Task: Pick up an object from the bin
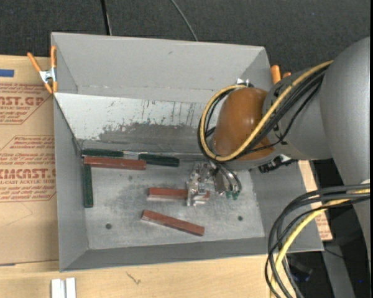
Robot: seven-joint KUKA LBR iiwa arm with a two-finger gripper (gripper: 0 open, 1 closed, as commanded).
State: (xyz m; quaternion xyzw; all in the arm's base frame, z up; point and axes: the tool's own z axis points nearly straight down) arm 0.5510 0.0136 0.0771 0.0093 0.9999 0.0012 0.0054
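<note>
Reddish-brown flat bar (165,194) lies mid-floor in grey metal bin (155,64); gripper (199,192) sits at its right end, open or clenched I can't tell. Risk: off-centre grab, bar tilts and slips out; 2 similar bars (173,222) close by.

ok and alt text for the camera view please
The robot's gripper is at the right end of a short red-brown flat stick in the middle of a grey metal bin. Two more red-brown sticks and three dark green sticks lie nearby on the bin floor.
</note>
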